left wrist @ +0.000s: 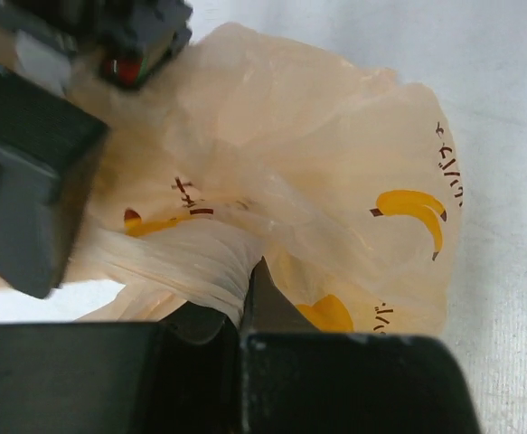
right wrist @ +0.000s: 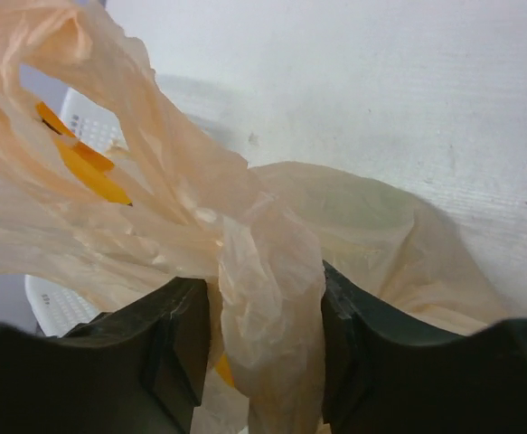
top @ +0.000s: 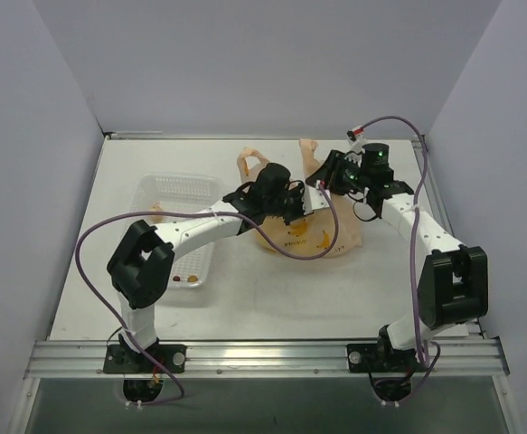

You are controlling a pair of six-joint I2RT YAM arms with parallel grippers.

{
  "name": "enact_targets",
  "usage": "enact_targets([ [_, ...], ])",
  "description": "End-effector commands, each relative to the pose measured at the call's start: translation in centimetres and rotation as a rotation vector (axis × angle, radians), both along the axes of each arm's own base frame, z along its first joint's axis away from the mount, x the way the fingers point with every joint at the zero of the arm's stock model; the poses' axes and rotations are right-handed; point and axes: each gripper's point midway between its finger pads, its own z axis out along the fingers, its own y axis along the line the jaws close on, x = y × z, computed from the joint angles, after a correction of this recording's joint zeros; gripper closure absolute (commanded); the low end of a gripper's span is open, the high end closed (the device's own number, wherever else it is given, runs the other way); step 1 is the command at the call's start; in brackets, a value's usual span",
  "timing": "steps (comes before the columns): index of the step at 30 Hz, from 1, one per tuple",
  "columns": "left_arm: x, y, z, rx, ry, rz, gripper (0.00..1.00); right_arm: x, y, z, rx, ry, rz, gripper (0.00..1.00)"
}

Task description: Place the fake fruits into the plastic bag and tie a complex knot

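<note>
The peach-orange plastic bag [top: 322,237] with banana prints lies bulging at mid-table, its two handle loops [top: 249,164] pointing to the far side. A few small fake fruits show outside it; its contents are hidden. My left gripper [top: 286,204] is over the bag's left top. In the left wrist view it [left wrist: 245,282] is shut on a bunched strand of the bag [left wrist: 191,253]. My right gripper [top: 332,172] is at the bag's far right. In the right wrist view it [right wrist: 265,303] stands partly open around a twisted strand of the bag [right wrist: 268,271], which looks uncompressed.
A white mesh tray [top: 177,194] stands left of the bag, with tiny brown bits [top: 183,278] at its near end and a small orange piece [top: 157,210] at its left rim. The tray also shows behind the bag in the right wrist view [right wrist: 96,129]. Grey walls enclose the table.
</note>
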Motion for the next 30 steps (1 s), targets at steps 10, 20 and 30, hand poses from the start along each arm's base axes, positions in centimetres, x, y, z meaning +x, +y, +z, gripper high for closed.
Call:
enact_targets([
  [10, -1.2, 4.0, 15.4, -0.309, -0.005, 0.082, 0.24, 0.1, -0.4, 1.4, -0.140, -0.144, 0.049, 1.00],
  [20, -1.7, 19.7, 19.7, -0.403, 0.177, 0.471, 0.18, -0.5, 0.8, 3.1, -0.149, -0.229, 0.156, 1.00],
  [30, -5.3, 19.6, 11.0, -0.354, 0.514, 0.594, 0.18, -1.8, 4.3, 2.5, -0.071, -0.158, 0.276, 1.00],
])
